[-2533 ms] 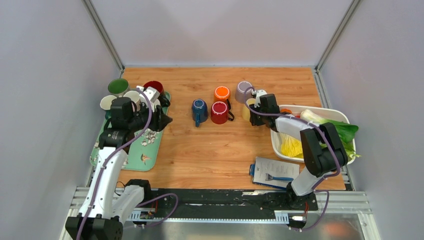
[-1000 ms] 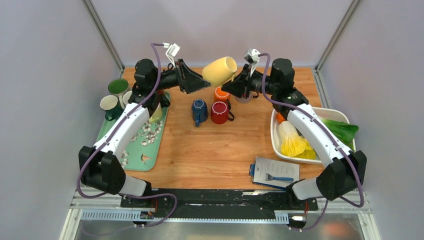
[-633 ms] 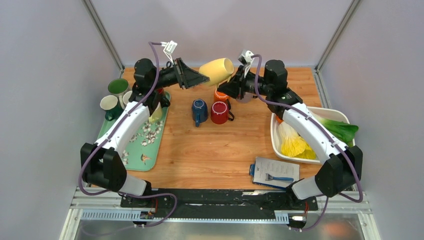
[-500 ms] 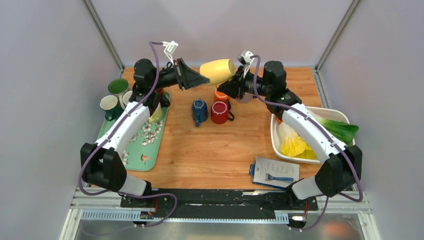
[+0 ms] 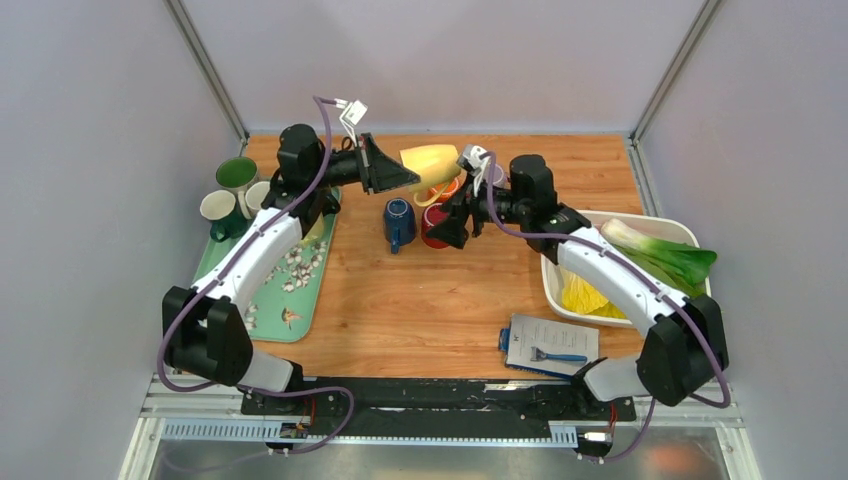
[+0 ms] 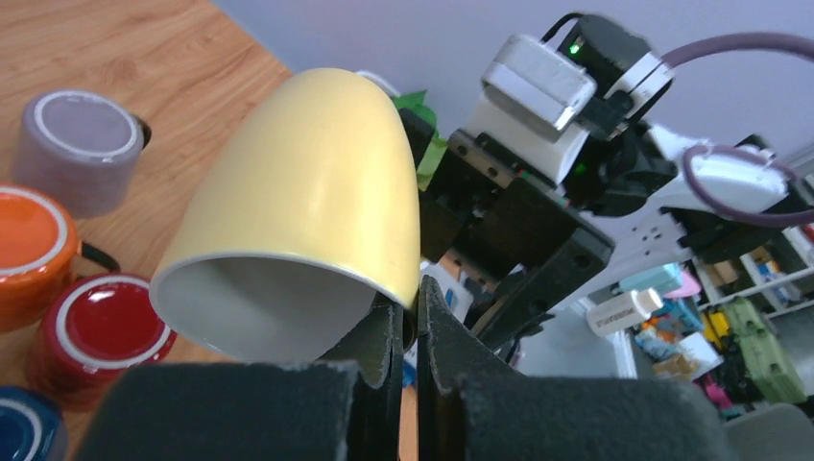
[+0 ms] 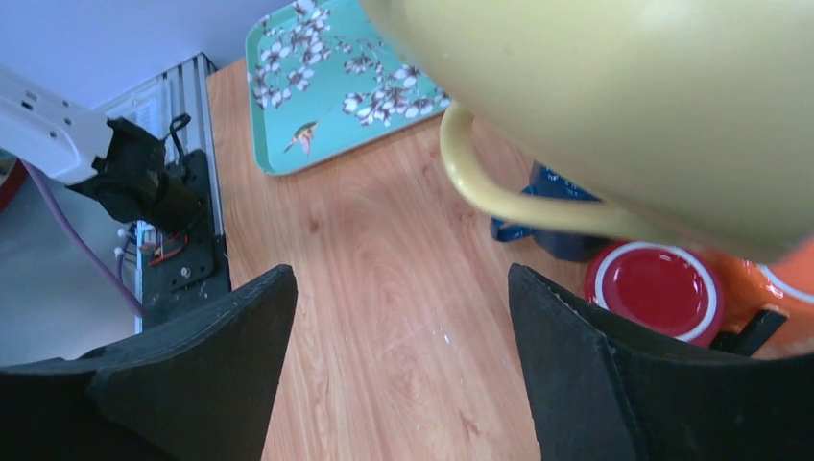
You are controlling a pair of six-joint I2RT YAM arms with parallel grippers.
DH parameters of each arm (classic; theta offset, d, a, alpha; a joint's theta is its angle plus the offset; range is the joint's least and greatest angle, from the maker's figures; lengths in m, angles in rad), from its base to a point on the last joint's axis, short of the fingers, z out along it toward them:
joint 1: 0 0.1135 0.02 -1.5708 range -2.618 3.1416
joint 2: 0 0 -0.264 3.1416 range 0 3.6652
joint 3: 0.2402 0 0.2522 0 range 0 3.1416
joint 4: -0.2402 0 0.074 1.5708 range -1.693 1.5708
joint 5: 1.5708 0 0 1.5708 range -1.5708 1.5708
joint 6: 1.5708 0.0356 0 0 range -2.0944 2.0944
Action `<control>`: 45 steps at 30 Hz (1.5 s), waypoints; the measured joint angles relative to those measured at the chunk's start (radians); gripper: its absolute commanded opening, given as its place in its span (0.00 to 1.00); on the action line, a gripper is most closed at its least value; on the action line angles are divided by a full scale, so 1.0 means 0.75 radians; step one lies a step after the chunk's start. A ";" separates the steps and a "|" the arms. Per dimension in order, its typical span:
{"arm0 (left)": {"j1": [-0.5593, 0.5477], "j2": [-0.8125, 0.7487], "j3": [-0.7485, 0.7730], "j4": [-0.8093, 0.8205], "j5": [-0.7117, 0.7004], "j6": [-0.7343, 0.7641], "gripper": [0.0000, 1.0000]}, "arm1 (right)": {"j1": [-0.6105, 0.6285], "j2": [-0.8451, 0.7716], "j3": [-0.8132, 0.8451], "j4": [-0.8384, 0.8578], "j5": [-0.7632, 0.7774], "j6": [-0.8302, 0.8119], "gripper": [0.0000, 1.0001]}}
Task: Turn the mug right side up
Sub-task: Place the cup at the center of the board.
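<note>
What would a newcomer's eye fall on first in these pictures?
The yellow mug, held tilted in mid-air over the back of the table, its rim pinched by the left gripper. Close by, the right gripper stands open, with a red mug and an orange mug on the wood below.

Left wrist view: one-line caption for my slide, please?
Left gripper pinches the rim of the yellow mug, held tilted above the wooden table.

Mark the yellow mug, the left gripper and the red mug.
yellow mug (image 6: 317,182), left wrist view, on its outer wall.
left gripper (image 6: 411,305), left wrist view, midway between its fingertips.
red mug (image 6: 101,331), left wrist view, on its upturned base.
</note>
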 measured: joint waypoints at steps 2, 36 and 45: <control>0.000 -0.014 -0.002 -0.115 0.004 0.114 0.00 | -0.006 -0.046 -0.048 -0.031 -0.003 -0.032 0.90; -0.499 0.056 0.067 -2.014 -1.140 2.096 0.00 | -0.234 -0.359 -0.401 -0.229 0.142 -0.249 0.99; -0.534 0.265 0.132 -1.980 -1.268 1.961 0.23 | -0.301 -0.384 -0.434 -0.221 0.150 -0.232 1.00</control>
